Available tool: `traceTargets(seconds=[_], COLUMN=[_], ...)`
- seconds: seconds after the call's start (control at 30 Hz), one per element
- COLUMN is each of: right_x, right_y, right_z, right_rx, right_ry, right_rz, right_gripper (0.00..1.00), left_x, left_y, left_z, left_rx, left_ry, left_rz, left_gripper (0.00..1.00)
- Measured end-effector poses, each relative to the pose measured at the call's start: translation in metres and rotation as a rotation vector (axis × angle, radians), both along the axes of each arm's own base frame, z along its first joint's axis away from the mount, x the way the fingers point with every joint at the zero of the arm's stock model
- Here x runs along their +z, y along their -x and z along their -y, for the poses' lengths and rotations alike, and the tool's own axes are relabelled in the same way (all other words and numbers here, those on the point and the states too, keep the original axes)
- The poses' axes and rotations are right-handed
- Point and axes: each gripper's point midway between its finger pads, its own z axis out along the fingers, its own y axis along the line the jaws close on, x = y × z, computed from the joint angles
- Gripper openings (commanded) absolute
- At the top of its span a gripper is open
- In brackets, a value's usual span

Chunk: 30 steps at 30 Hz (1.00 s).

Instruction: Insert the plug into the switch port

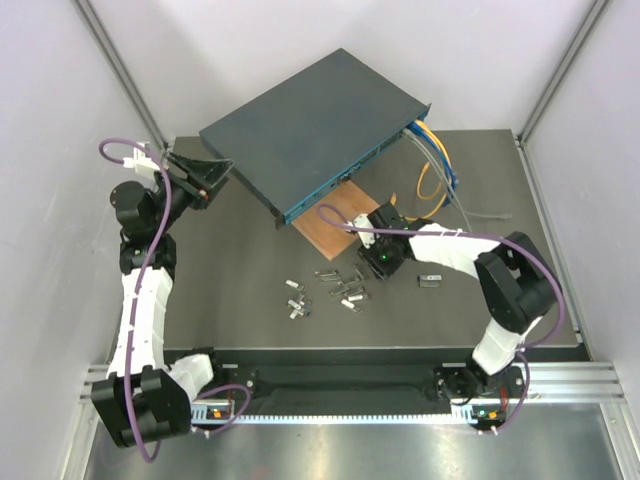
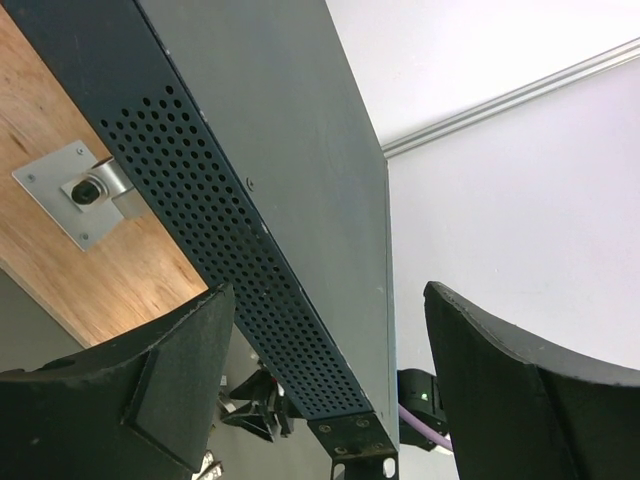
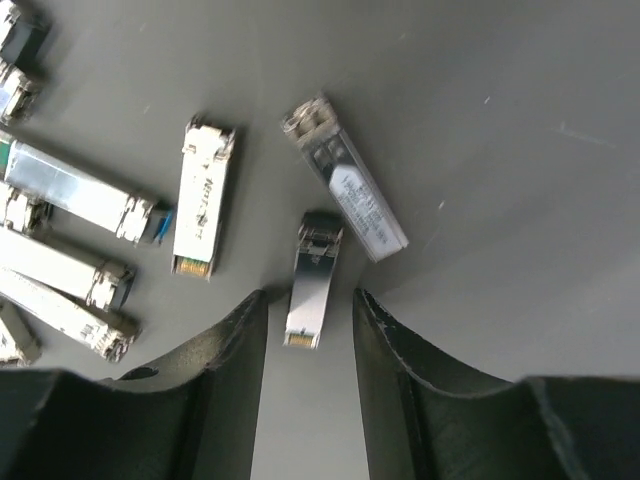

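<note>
The switch (image 1: 310, 125), a flat dark blue-grey box, lies tilted at the back of the table with its teal front face (image 1: 350, 172) turned toward the right arm. My left gripper (image 1: 205, 180) is open at the switch's left corner. In the left wrist view its fingers (image 2: 170, 380) stand either side of the perforated side wall (image 2: 250, 270), apart from it. My right gripper (image 1: 368, 265) is open and low over the table. In the right wrist view it (image 3: 308, 305) straddles a small silver plug (image 3: 312, 282) lying on the table, with gaps on both sides.
Several more silver plugs (image 1: 325, 290) lie loose mid-table, and they also show in the right wrist view (image 3: 200, 200). Two silver-grey plugs lie to the right. A thin brown board (image 1: 335, 225) sits under the switch's front. Blue and yellow cables (image 1: 438, 160) run from the switch's right end.
</note>
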Motion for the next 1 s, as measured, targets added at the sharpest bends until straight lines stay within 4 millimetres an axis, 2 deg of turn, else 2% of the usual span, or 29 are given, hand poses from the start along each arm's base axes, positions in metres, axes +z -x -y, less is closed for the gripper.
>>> traceTargets(seconds=[0.1, 0.17, 0.2, 0.23, 0.33, 0.5, 0.57, 0.67, 0.83, 0.93, 1.0], right_x=[-0.002, -0.001, -0.001, -0.001, -0.001, 0.004, 0.015, 0.051, 0.159, 0.218, 0.244], right_y=[-0.008, -0.013, -0.015, -0.017, -0.018, -0.017, -0.015, -0.018, -0.03, -0.029, -0.029], right_z=[-0.004, -0.008, -0.01, -0.012, -0.014, -0.009, -0.001, 0.018, 0.05, 0.065, 0.07], right_rx=[-0.019, -0.026, -0.027, -0.029, -0.034, -0.056, -0.078, -0.142, -0.25, -0.293, -0.324], right_ry=[0.006, 0.003, 0.002, 0.001, 0.005, -0.011, -0.054, -0.157, -0.439, -0.581, -0.66], right_rz=[0.006, 0.015, 0.018, 0.02, 0.029, 0.006, -0.011, -0.006, 0.184, 0.295, 0.335], right_gripper=[0.38, 0.33, 0.29, 0.19, 0.0, 0.0, 0.0, 0.0, 0.0, 0.0, 0.0], left_x=[0.004, 0.009, 0.012, 0.014, 0.023, 0.047, 0.057, 0.071, 0.103, 0.125, 0.134], left_y=[0.0, 0.0, 0.001, 0.001, 0.001, 0.003, 0.005, 0.007, 0.012, 0.016, 0.021], left_z=[0.0, 0.0, 0.0, 0.0, 0.0, -0.001, -0.001, -0.001, 0.007, 0.032, 0.057], left_rx=[0.0, 0.0, 0.0, 0.0, 0.001, 0.008, 0.011, 0.017, 0.024, -0.02, -0.069], left_ry=[-0.001, -0.004, -0.006, -0.01, -0.03, -0.098, -0.131, -0.176, -0.274, -0.364, -0.421], left_rz=[0.009, 0.02, 0.027, 0.035, 0.063, 0.145, 0.183, 0.229, 0.341, 0.439, 0.502], left_gripper=[0.81, 0.8, 0.8, 0.8, 0.79, 0.8, 0.8, 0.81, 0.81, 0.81, 0.81])
